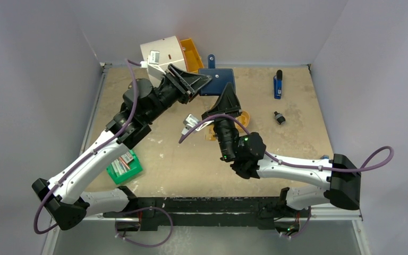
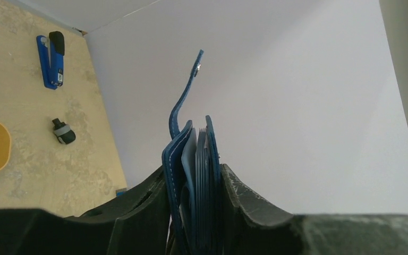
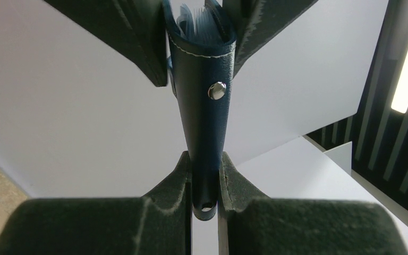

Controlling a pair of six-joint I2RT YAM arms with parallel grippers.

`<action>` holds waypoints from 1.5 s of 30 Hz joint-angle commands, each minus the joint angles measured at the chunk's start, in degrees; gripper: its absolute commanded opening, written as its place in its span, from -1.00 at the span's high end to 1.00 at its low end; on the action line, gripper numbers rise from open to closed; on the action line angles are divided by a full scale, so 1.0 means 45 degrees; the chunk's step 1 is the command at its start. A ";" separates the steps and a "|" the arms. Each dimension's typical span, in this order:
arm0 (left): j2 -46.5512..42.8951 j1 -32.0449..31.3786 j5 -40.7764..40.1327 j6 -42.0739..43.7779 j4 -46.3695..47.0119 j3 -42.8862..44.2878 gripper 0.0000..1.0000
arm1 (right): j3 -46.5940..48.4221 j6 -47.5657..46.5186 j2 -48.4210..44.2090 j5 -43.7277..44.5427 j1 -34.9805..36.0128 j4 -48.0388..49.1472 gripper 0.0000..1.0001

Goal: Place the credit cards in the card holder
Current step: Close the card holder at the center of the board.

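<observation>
Handover work is occupying both arms: the small navy-blue, grainy leather-look folding card holder is hanging lifted over the far middle of the worn wooden table. The left gripper is squeezing its pocket end, and the right gripper is pinching the opposite edge below a shiny snap stud. Thin grey-blue pockets are fanning slightly. No tan cards are showing clearly. Next, I judge, one arm is needing to release and fetch a card, perhaps from the orange oval plastic tray.

The table carries a green box, blue stapler (far right) and orange tray.
</observation>
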 commanded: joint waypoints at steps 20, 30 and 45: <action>-0.2756 0.0012 -0.4011 0.6042 -0.2858 0.0452 1.00 | 0.5012 1.8809 -0.2199 -0.4110 -0.0533 -1.8034 -0.98; -0.4702 0.0012 0.3655 1.1090 -0.5838 0.0108 1.00 | 0.3219 2.7266 -0.5027 -1.8052 -0.7980 -1.6120 -0.98; -0.3592 0.0003 0.8467 1.2229 -0.4512 0.1511 1.00 | 0.3664 3.2772 -0.4008 -2.4851 -0.8691 -1.0685 -0.90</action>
